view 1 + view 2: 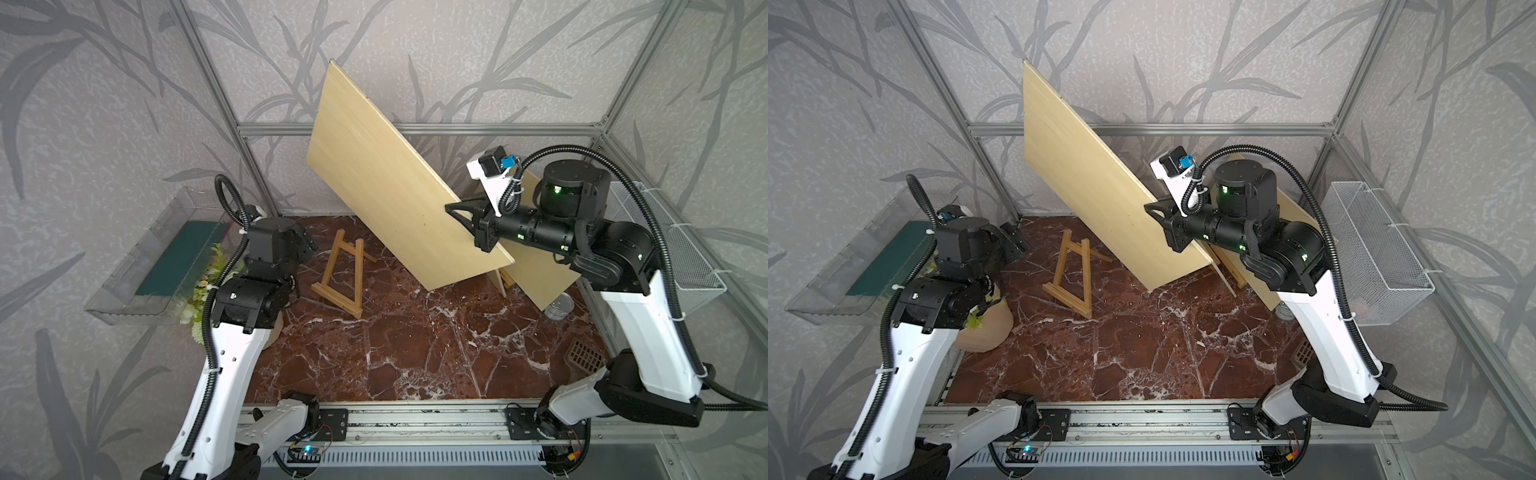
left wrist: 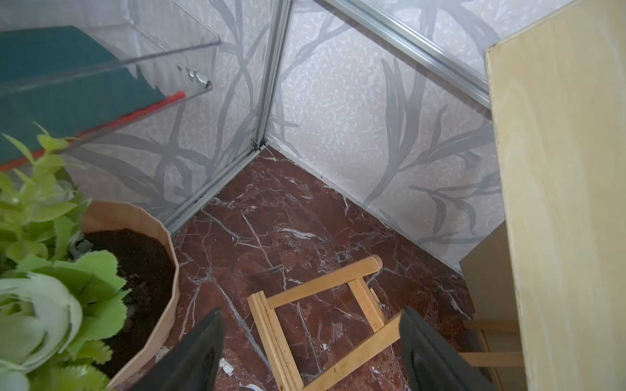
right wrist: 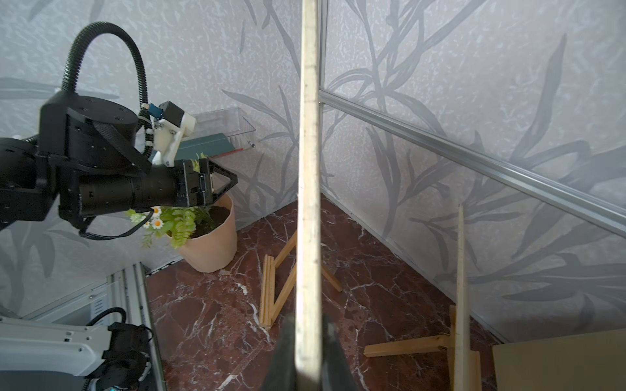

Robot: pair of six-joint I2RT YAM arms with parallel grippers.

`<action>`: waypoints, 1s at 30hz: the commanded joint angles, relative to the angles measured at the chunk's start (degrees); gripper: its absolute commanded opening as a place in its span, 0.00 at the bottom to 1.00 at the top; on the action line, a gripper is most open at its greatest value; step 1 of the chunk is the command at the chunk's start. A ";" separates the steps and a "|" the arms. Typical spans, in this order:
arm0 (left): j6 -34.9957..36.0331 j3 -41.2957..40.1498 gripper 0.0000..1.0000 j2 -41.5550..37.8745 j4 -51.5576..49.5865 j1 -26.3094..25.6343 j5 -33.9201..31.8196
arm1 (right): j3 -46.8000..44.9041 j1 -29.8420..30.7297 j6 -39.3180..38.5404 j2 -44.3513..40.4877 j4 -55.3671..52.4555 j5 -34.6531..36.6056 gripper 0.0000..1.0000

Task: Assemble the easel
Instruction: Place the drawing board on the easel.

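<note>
**Watch Out for a Slipping Board**

Pinching the big wooden board by one thin edge with the right gripper, jaws shut tight on it. Holding it up high and tilted, low corner down near the table; hard to tell if touching. Hovering with the left gripper spread wide, holding nothing, high up and to the left of the little easel. Easy to find that easel: on the table, seemingly up on its legs, between the plant pot and the board.

Could go wrong in a few ways. Might slip or swing, being so big and held by such a small pinch. Might knock the little easel flat if brought down too fast or off to one side. Might bump the other board leaning just behind it. Might tip the easel if grabbed crooked by the left gripper. Might brush the plant pot, sitting close by that arm. Best to go slow, hold the easel steady, and set the board gently on its ledge.
</note>
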 commanded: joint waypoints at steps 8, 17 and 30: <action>5.26 2.08 0.82 -3.42 -2.26 0.30 -6.13 | 3.78 -0.26 9.80 7.77 15.38 -12.13 0.00; 6.12 0.92 0.82 -3.55 -5.62 0.31 -3.26 | 9.78 0.62 10.23 19.43 12.12 -17.33 0.00; 5.23 0.27 0.82 -0.58 -5.83 0.31 0.36 | 15.63 1.14 5.15 28.53 8.45 -15.24 0.00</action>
